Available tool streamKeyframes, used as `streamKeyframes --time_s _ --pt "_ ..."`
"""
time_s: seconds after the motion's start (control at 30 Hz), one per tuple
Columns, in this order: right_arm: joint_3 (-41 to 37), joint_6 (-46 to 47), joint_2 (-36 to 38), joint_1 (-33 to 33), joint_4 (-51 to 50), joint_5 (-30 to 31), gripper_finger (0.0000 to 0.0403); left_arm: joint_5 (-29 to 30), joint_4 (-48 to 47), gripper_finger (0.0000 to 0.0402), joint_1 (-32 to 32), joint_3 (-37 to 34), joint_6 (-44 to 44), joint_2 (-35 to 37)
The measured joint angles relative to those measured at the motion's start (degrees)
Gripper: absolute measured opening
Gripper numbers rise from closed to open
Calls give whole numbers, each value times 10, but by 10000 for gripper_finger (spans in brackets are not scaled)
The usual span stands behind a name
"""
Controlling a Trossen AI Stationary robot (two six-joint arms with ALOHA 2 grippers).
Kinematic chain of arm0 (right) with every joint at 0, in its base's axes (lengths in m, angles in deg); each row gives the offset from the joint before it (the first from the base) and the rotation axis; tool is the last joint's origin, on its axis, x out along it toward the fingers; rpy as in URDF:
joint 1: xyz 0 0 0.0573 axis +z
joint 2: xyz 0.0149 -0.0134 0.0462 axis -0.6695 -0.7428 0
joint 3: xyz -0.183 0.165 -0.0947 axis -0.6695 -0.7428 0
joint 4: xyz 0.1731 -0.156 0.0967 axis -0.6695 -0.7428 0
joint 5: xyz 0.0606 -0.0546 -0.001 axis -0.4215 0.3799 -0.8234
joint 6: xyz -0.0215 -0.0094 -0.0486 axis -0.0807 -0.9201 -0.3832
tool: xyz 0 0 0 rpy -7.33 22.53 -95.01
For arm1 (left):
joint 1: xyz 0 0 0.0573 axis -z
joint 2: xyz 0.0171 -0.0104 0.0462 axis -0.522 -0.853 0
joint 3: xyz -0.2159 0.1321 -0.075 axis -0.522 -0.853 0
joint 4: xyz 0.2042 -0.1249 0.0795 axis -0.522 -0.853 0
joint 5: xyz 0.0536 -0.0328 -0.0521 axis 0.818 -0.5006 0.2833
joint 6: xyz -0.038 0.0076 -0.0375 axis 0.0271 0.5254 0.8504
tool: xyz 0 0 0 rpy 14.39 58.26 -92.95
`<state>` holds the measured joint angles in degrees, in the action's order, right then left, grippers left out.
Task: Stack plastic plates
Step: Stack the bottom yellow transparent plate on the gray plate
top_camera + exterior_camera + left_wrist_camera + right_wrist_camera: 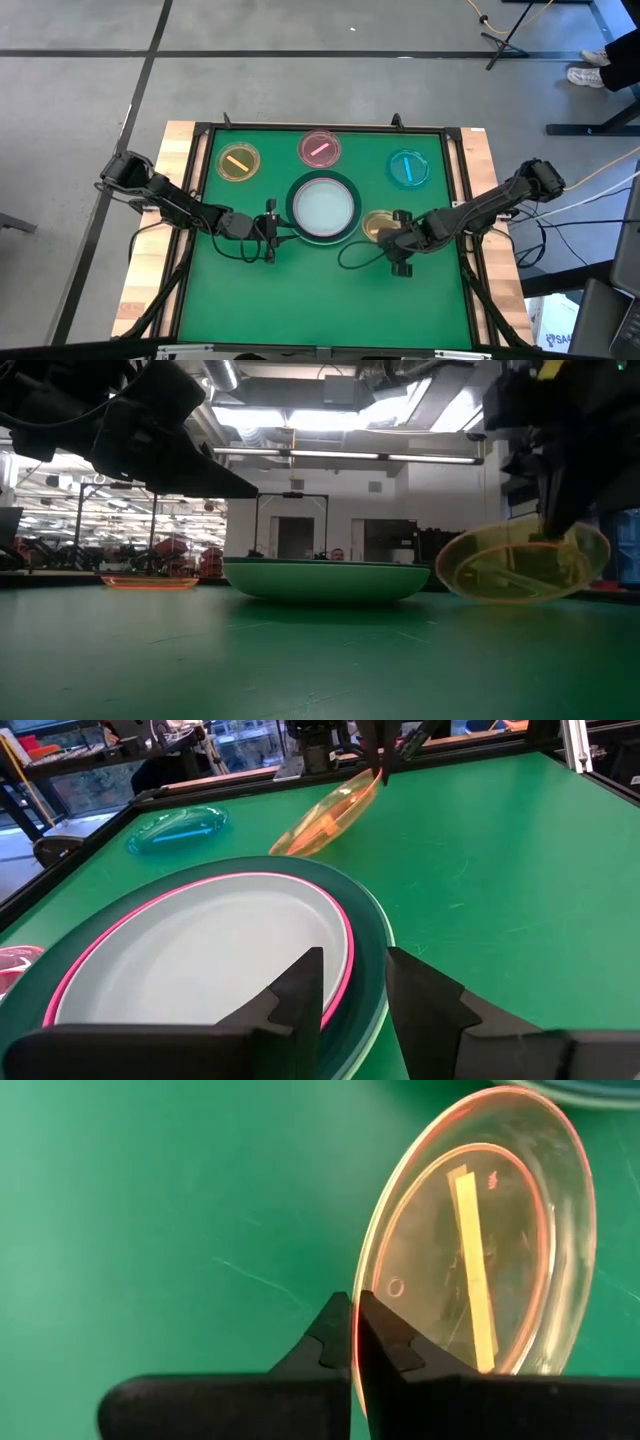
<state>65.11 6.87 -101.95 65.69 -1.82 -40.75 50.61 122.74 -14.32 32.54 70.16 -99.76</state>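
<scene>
A stack of large plates (pixel 320 207) sits mid-table: a pale white plate on top, a hot pink rim under it and a dark green plate (pixel 365 935) below. Small yellow (pixel 239 162), pink (pixel 319 149) and cyan (pixel 408 168) plates lie flat along the far side. My left gripper (pixel 272 228) is open at the stack's left rim, one finger over the rim and one outside it (pixel 355 970); whether it touches, I cannot tell. My right gripper (pixel 397 235) is shut on the small amber plate (pixel 520 565), right of the stack. My right gripper pinches the amber plate's rim (pixel 357 1342) between its two fingers, which come down onto it from above and from the table's right. The plate is steeply tilted, with the held edge up. Its opposite edge (pixel 282 847) is low, at or just above the table.
A raised black frame (pixel 455 200) borders the green mat, with wooden table edges outside it. There is open green mat (pixel 320 290) near the front edge. Cables trail from both arms onto the mat. A person's shoes (pixel 590 70) show on the floor beyond the table.
</scene>
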Motion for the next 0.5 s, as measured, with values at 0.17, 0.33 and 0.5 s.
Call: streamKeyframes --time_s 0.17,0.33,0.5 --pt "30 -2 0 0 -14 -22 0 0 0 103 0 0 0 0" --pt "72 1 0 0 -42 -71 0 0 0 103 0 0 0 0" --pt "120 -13 0 0 -45 -94 0 0 0 103 0 0 0 0"
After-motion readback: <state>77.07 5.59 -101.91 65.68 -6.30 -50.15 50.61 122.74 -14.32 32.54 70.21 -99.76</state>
